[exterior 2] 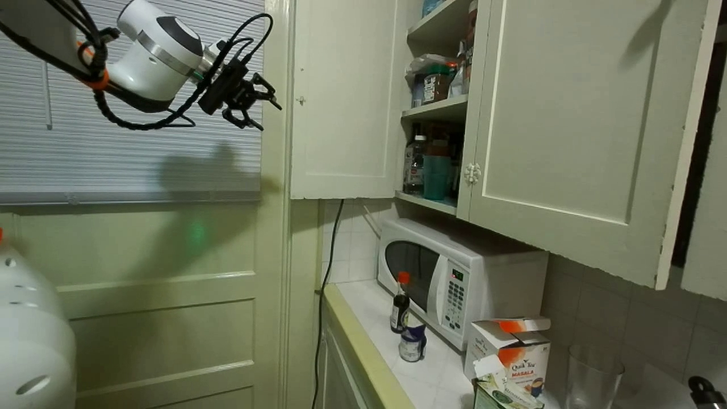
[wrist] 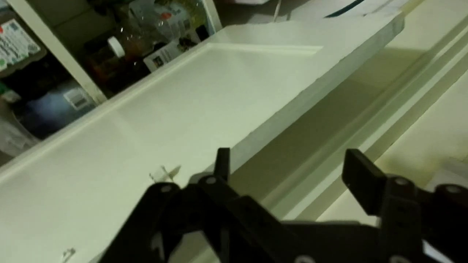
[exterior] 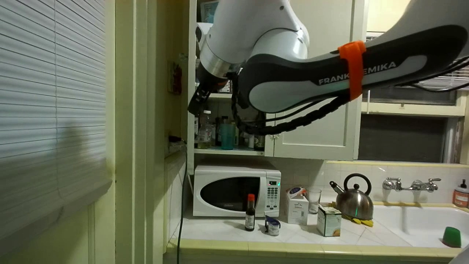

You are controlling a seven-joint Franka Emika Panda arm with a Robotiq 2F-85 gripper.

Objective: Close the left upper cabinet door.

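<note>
Cream-painted wood forms the wall cabinet (exterior: 269, 148), its left side uncovered. Robot arm (exterior 2: 153, 68): raised to cabinet height. In an exterior view it crosses in front of the cabinet; the door could strike it while swinging home if the arm stays inside the arc. Left upper cabinet door (exterior 2: 346, 102): open, swung out to the side, free edge away from the cabinet. Gripper (wrist: 287, 153): fingers (wrist: 222, 162) apart, holding nothing. In the wrist view one finger overlaps the door's free edge and the other shows apart from it, on the outer side; contact cannot be told. Caution: a fingertip meeting that edge end-on would likely jam; a push on the inner face would drive the door further open. Pulling straight, rather than along the door's arc, risks losing the edge. Clear bottle (exterior: 206, 132) and teal cup (exterior: 227, 136): near the cabinet's front; if nudged forward, either could block closure. Latch (exterior 2: 300, 100): on the inner face; a finger may snag it.
</note>
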